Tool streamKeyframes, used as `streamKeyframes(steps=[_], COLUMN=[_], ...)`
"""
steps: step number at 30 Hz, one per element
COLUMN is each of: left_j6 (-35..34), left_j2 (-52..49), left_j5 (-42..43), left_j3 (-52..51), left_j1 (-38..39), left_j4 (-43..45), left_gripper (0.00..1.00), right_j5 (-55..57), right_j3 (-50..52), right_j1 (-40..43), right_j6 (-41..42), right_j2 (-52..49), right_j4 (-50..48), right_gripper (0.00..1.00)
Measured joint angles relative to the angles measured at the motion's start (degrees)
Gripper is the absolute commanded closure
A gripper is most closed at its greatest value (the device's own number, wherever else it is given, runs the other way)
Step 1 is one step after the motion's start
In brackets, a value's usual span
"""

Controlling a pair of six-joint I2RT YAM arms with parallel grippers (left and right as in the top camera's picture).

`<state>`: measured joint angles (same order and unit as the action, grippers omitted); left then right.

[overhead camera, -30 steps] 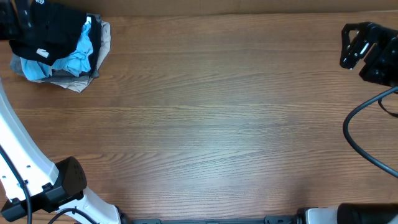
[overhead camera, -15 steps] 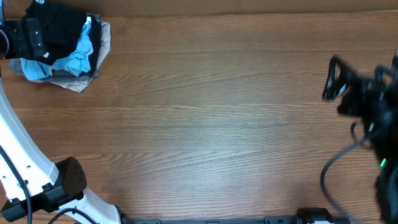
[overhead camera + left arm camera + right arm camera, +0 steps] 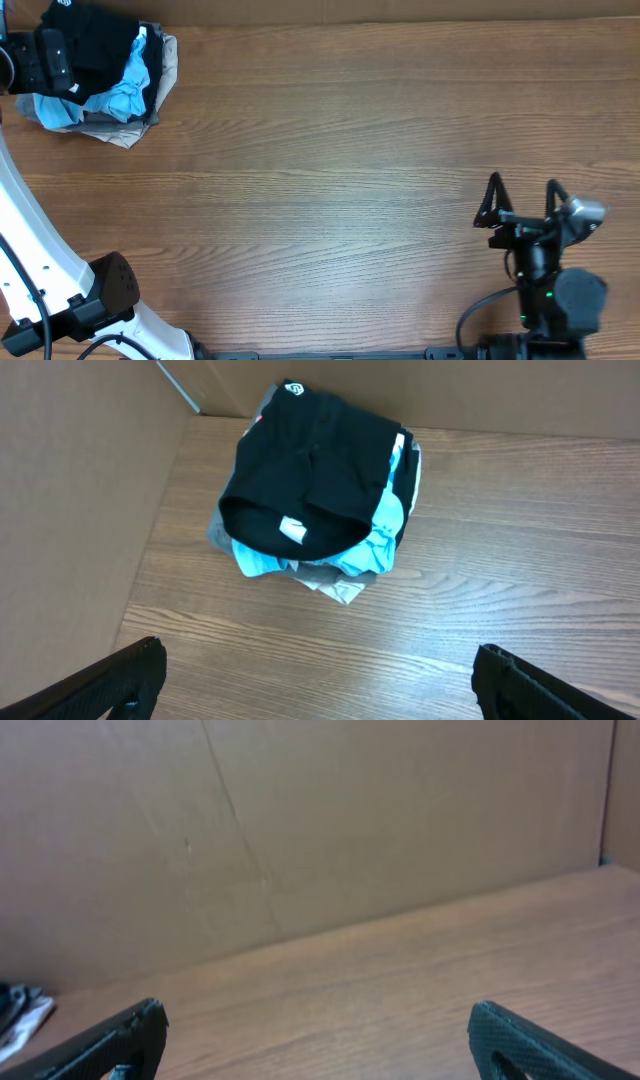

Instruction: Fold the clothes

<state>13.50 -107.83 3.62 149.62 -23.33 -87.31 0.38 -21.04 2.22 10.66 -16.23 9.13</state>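
The black garment lies crumpled on top of a pile at the table's far left corner. In the left wrist view it shows a small white label. My left gripper hovers over the pile's left side, apart from it. Its jaws stand wide open and empty in the left wrist view, with bare table between them. My right gripper is open and empty over the front right of the table, far from the pile. In the right wrist view only wood lies between its fingers.
Under the black garment lie a light blue shirt and beige and grey garments. A cardboard wall stands close behind and left of the pile, and also shows in the right wrist view. The right arm's cable loops at the front.
My right arm has swung from the far right edge down to the front right of the table. My left gripper shifted slightly over the pile, then stayed still.
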Motion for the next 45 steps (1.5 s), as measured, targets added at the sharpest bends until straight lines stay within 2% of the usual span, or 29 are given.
streamKeyframes(steps=[5,14,22,45], left_j6=[0.0,0.0,0.0,0.0], left_j2=[0.0,0.0,0.0,0.0], left_j5=[0.0,0.0,0.0,0.0], left_j3=[0.0,0.0,0.0,0.0], left_j1=[0.0,0.0,0.0,0.0], left_j4=[0.0,0.0,0.0,0.0], left_gripper=[0.00,0.00,0.00,0.00], right_j5=[0.0,0.0,0.0,0.0], right_j3=[11.9,19.5,20.0,20.0], right_j1=[0.0,0.0,0.0,0.0], right_j6=[0.0,0.0,0.0,0.0], right_j2=[5.0,12.7,15.3,15.3], right_j4=[-7.5,-9.0,-4.3,-4.0], right_gripper=[0.00,0.00,0.00,0.00])
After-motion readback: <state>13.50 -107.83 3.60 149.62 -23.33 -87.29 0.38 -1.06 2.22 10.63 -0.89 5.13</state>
